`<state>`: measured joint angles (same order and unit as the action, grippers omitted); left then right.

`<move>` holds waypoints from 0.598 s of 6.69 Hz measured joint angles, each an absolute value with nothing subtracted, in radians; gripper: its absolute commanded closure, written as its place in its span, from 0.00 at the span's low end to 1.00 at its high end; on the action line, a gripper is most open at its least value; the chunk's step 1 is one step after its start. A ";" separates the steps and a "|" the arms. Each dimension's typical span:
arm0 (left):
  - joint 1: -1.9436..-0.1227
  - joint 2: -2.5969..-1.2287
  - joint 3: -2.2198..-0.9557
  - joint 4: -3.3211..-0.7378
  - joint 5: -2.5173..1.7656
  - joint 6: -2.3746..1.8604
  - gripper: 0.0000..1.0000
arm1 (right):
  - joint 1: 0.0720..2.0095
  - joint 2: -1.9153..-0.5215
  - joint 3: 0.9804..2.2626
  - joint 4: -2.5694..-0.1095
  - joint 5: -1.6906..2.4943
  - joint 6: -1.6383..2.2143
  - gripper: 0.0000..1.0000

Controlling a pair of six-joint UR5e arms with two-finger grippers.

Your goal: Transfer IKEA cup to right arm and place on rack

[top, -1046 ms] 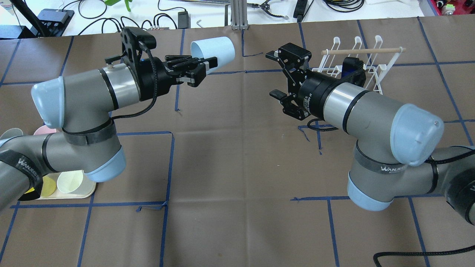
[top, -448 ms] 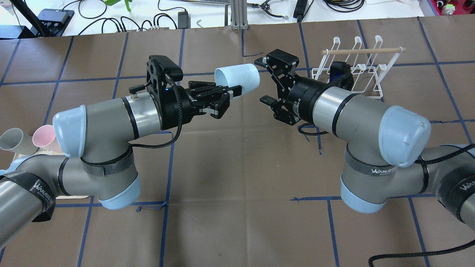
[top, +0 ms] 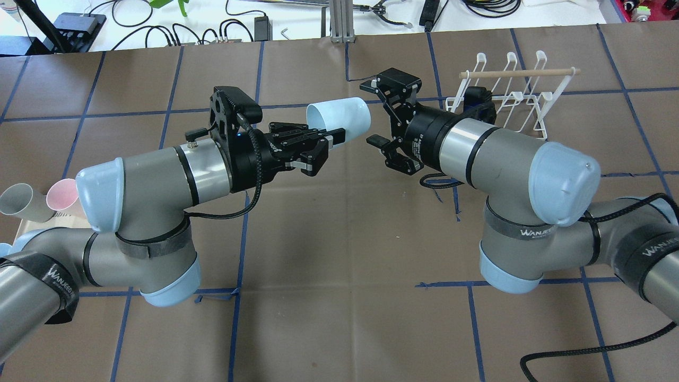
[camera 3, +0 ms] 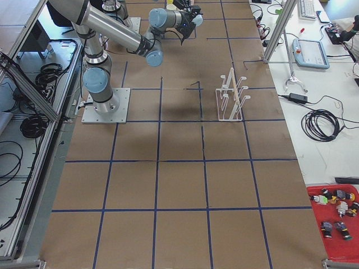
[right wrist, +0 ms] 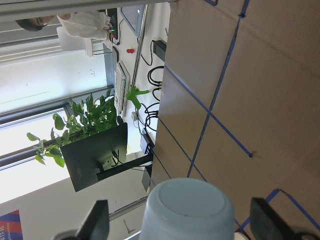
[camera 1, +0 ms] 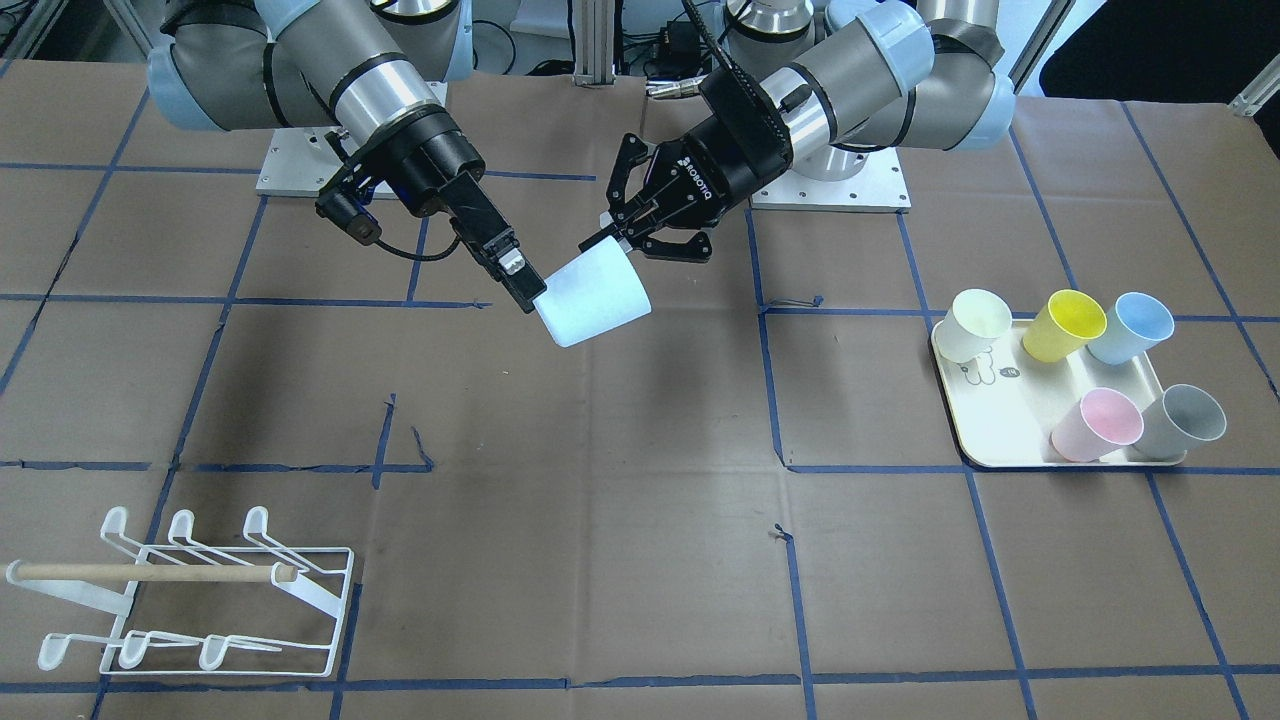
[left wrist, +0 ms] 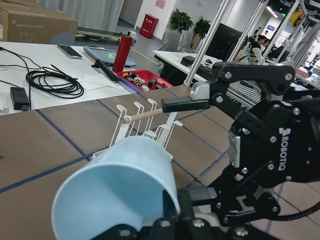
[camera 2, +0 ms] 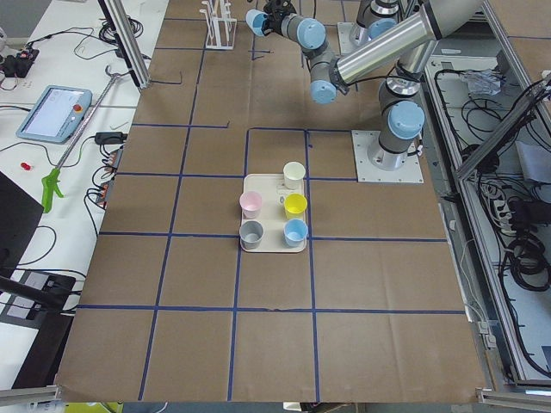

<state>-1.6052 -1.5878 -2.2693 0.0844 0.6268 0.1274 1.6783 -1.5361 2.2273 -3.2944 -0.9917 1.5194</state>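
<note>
"ROBOTIQ" on the left hand [camera 1: 618,236]; perhaps "WANJEED" on arm straps [top: 532,233]

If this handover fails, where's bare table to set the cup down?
Bare paper runs wide between the rack and the tray, across the middle. Crowded: the tray, with five cups, and mid-air where the left gripper and open right gripper meet at the cup.

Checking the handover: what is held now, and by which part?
Left end effector pinches the cup at its rim; right end effector is open, holding nothing.
</note>
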 measured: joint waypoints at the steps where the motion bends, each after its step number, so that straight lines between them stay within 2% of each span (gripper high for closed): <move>1: -1.605 -1.588 -2.269 0.084 0.627 0.127 0.95 | 1.692 -1.527 2.220 -3.295 -0.997 1.523 0.01; 4: -1.605 -1.588 -2.268 0.084 0.628 0.125 0.94 | 1.701 -1.519 2.212 -3.294 -1.001 1.530 0.02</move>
